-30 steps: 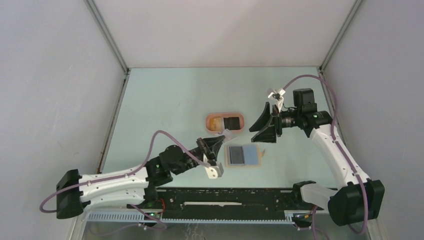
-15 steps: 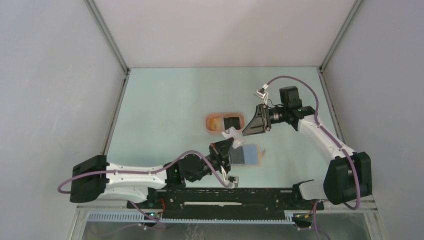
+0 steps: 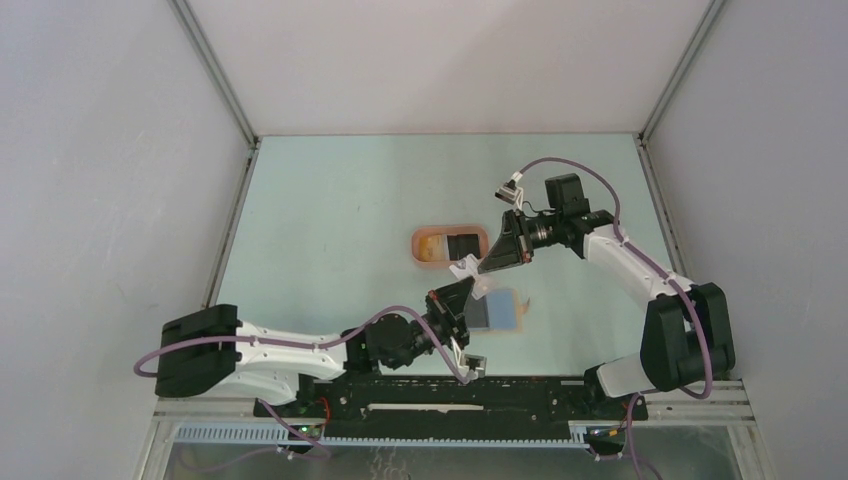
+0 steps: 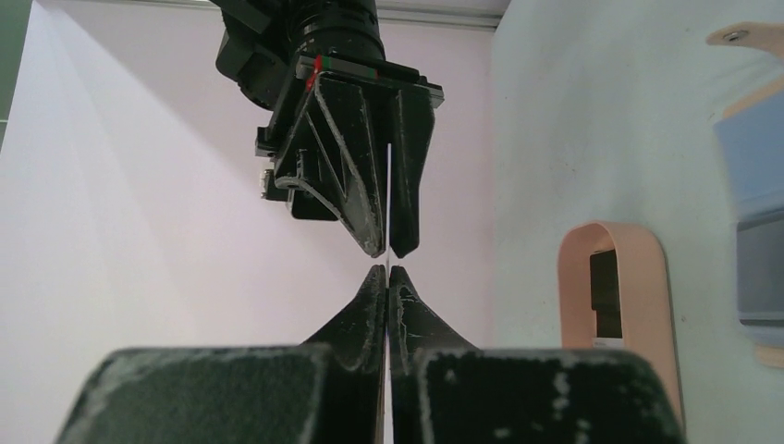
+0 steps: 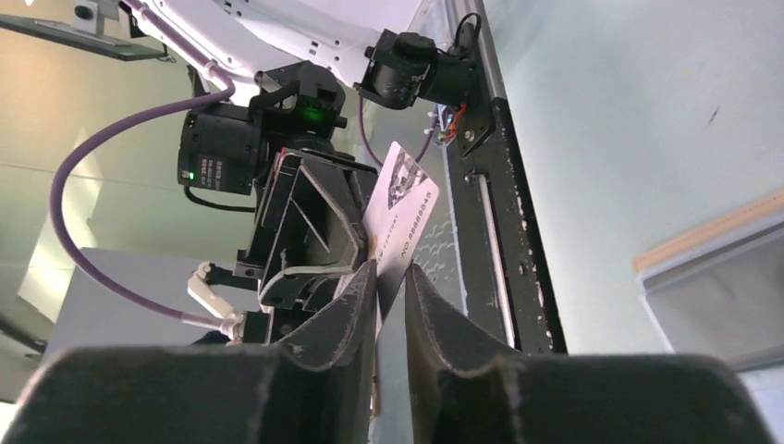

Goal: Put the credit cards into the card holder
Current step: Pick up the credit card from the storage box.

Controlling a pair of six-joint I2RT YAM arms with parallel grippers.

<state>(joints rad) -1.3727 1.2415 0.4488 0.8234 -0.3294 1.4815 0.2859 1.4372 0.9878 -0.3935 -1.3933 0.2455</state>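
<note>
Two grippers meet over the middle of a pale mint table, boxed in by plain white walls w/ metal corner posts.

Top view: left gripper reaches up from lower centre and right gripper comes in from the right. A pale card sits between them. Pink tray is just above, w/ a black card in it. Card holder lies open just right of the left gripper, w/ a blue right inside panel.

Left wrist view: lilac-white wall fills the left half, table the right. Left gripper is pressed together on the pale card, seen edge-on as a thin line. Right gripper is tip to tip above it, jaws narrow round the same card; can't tell if they pinch. Tray is lower right, card holder at the right edge.

Right wrist view: right gripper has the card between its fingers, printed face showing, a small gap on one side. Left gripper holds the far end. Black base rail is behind, table upper right, card holder edge at right.
</note>
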